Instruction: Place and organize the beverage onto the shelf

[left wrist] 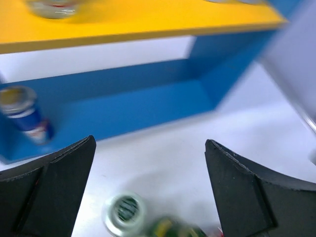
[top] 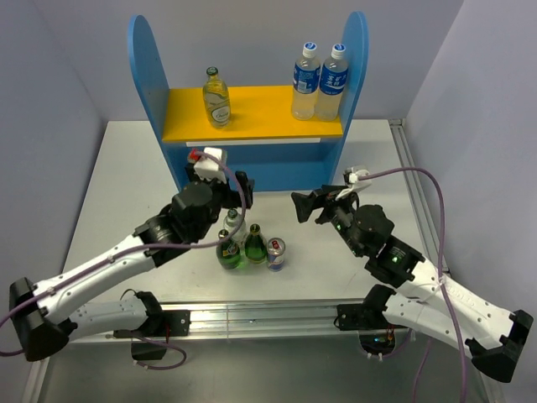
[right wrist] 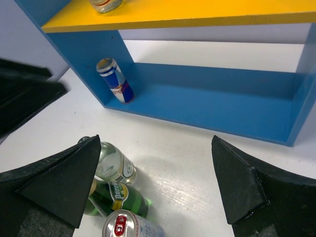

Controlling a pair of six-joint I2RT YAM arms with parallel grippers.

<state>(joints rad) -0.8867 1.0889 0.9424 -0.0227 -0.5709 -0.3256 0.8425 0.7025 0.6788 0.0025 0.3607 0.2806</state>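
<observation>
On the white table [top: 126, 185], nearest, two green glass bottles [top: 256, 248], a clear bottle [top: 233, 223] and a slim can [top: 276, 253] stand upright in a tight cluster. The left gripper [left wrist: 150, 148] and right gripper [right wrist: 155, 143] both gape wide, holding nothing. Beyond, in the blue shelf [top: 252, 172], a second can [right wrist: 114, 80] stands upright at the lower level's left end. Another clear glass bottle [top: 216, 96] stands upright on the smooth yellow board [top: 260, 113].

The shelf [top: 148, 71] is painted blue, its upper board [top: 268, 117] yellow. The can [right wrist: 115, 81] is banded blue and silver. Two bottles [top: 255, 249] are tinted dark green.

can [right wrist: 115, 81] in blue shelf [right wrist: 212, 106], bottles [right wrist: 113, 167] nearby
</observation>
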